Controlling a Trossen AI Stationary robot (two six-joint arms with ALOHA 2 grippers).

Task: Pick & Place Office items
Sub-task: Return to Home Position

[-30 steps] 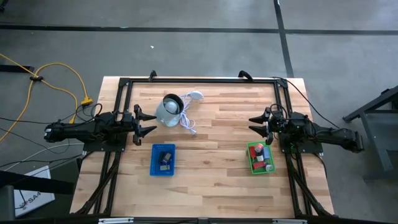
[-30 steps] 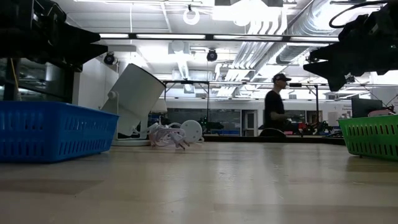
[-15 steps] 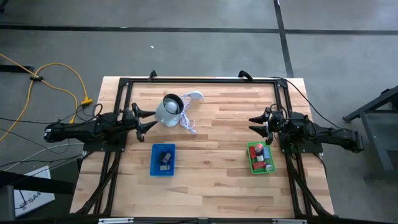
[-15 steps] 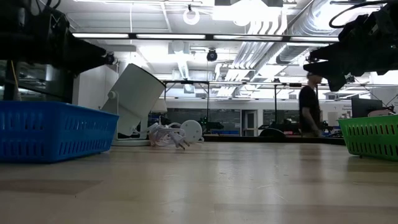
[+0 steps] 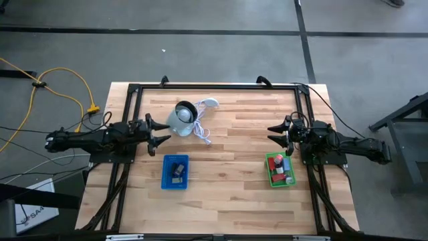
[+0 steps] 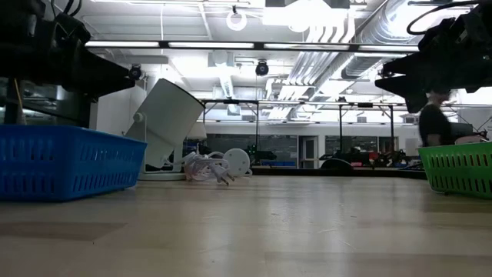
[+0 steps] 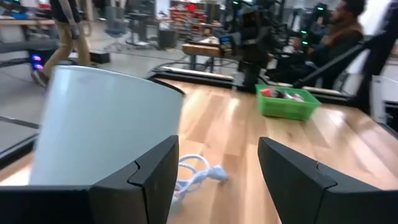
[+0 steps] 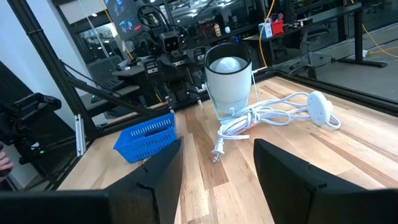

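Red, pink and pale blocks [image 5: 280,169] are lying in the green bin [image 5: 268,175], lower right in the high view, and a dark clip-like piece [image 5: 178,168] is lying in the blue bin [image 5: 164,181] left of it. The right gripper [image 5: 269,134] is hovering released just up-frame of the green bin, and the left gripper [image 5: 166,132] is gaping beside the round white appliance [image 5: 179,119].

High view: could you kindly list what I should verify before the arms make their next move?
1. Left tool open, holding nothing: ok.
2. Right tool open, holding nothing: ok.
3. Office items inside green bin and blue bin: ok.
4. Left tool apart from grey-white round object: cannot tell.
5. Right tool higher than green bin's rim: ok.
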